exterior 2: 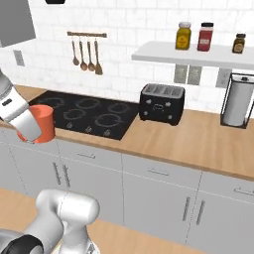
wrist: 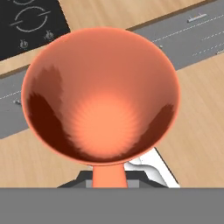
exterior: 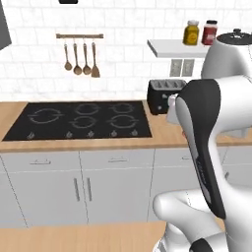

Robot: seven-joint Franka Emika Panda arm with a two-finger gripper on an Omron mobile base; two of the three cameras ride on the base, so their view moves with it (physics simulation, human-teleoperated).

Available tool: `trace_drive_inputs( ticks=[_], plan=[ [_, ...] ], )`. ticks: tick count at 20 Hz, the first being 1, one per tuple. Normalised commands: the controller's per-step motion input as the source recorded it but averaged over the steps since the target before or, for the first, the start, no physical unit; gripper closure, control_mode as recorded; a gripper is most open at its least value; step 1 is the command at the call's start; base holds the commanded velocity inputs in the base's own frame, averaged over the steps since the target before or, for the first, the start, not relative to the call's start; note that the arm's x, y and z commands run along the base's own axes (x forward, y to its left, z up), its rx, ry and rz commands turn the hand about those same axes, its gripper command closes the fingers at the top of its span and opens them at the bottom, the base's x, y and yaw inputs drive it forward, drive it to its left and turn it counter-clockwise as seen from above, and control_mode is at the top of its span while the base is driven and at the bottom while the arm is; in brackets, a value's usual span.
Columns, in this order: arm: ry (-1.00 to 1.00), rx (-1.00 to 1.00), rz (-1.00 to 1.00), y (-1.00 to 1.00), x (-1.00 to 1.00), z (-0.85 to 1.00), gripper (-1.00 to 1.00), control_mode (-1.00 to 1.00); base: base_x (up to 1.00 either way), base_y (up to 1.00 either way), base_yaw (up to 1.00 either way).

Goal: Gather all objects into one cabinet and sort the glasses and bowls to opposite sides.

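Note:
My gripper (exterior 2: 31, 130) is shut on the salmon-orange glass (exterior 2: 43, 124), a plain stemmed goblet. It hangs in front of the counter's front edge, by the near left corner of the black cooktop (exterior 2: 92, 115). The hand view looks straight down into the glass (wrist: 101, 94); its stem is pinched at my gripper (wrist: 109, 177), and its wide mouth hides most of the fingers. Below it lie the counter edge and the wooden floor. The bowls and the cabinet are out of view.
A black toaster (exterior 2: 161, 103) stands on the wooden counter (exterior 2: 198, 136) right of the cooktop. Above it a white shelf (exterior 2: 163, 52) carries three spice jars. A paper towel holder (exterior 2: 237, 106) stands far right, and utensils (exterior 2: 87, 54) hang on the wall. Grey drawers (exterior 2: 158, 171) run below.

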Motion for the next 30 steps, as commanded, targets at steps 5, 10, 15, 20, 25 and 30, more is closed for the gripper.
trace_drive_inputs(
  ticks=[5,10,15,20,25,30],
  plan=[
    [0.0,0.0,0.0,0.0,0.0,0.0,1.0,1.0,-0.23,0.99,0.11],
    [0.0,0.0,0.0,0.0,0.0,0.0,1.0,1.0,0.05,1.0,0.03],
    [0.0,0.0,0.0,0.0,0.0,0.0,1.0,1.0,0.23,1.0,0.0],
    [0.0,0.0,0.0,0.0,0.0,0.0,1.0,1.0,0.03,1.0,0.0],
    [0.0,0.0,0.0,0.0,0.0,0.0,1.0,1.0,0.03,0.99,0.0],
    [0.0,0.0,0.0,0.0,0.0,0.0,1.0,1.0,0.13,1.0,0.0]
  ],
)
